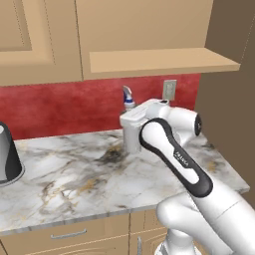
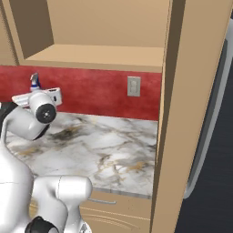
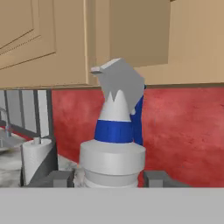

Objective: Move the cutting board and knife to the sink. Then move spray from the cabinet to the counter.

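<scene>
One spray bottle [image 3: 114, 144] stands between the two dark finger tips of the gripper [image 3: 113, 178], its grey trigger head and blue collar rising straight up in the hand view; the tips sit just beside its grey body on either side, closed on it. In the left base view the nozzle of the bottle [image 1: 128, 98] pokes up behind the white hand, low over the marble counter [image 1: 74, 174] and close to the red backsplash [image 1: 60, 107]. The right base view shows the nozzle [image 2: 35, 82] behind the hand too. Above hangs the tan wall cabinet [image 1: 40, 40] with its open shelf ledge [image 1: 159, 61]. A wall outlet [image 1: 169, 89] sits just right of the bottle. A paper towel roll [image 3: 37, 159] stands on the counter further off, and a dark grey cylinder [image 1: 7, 154] stands at the counter's left end.
</scene>
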Motion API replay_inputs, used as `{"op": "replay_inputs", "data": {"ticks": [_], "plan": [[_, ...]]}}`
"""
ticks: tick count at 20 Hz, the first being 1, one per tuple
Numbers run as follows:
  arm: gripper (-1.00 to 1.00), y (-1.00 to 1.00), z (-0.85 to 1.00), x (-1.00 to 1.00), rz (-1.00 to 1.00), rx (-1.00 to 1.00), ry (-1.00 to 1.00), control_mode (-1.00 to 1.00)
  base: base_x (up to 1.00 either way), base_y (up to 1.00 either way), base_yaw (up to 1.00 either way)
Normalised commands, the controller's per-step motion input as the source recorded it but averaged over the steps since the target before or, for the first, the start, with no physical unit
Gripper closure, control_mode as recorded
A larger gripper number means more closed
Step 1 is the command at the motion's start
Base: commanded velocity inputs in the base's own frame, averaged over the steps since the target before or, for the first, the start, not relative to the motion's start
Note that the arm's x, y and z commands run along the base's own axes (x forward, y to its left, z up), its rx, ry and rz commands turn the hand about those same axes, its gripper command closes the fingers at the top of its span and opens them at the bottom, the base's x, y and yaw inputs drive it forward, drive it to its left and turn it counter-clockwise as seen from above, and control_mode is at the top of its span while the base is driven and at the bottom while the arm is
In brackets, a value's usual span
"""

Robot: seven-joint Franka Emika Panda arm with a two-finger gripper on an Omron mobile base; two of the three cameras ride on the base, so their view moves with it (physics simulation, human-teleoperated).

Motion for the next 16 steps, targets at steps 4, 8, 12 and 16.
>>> {"op": "replay_inputs", "data": {"ticks": [4,8,12,16], "plan": [[1.00,0.18,-0.27,0.45,0.21,0.00,0.04,-1.00,0.00,0.00,0.00],[1.00,0.18,-0.43,0.08,0.36,0.00,0.01,-1.00,0.00,0.00,0.00],[1.00,0.17,-0.42,0.00,0.39,0.00,0.00,-1.00,0.00,0.00,0.00],[1.00,0.10,-0.27,0.05,0.35,0.00,0.00,-1.00,0.00,0.00,0.00]]}}
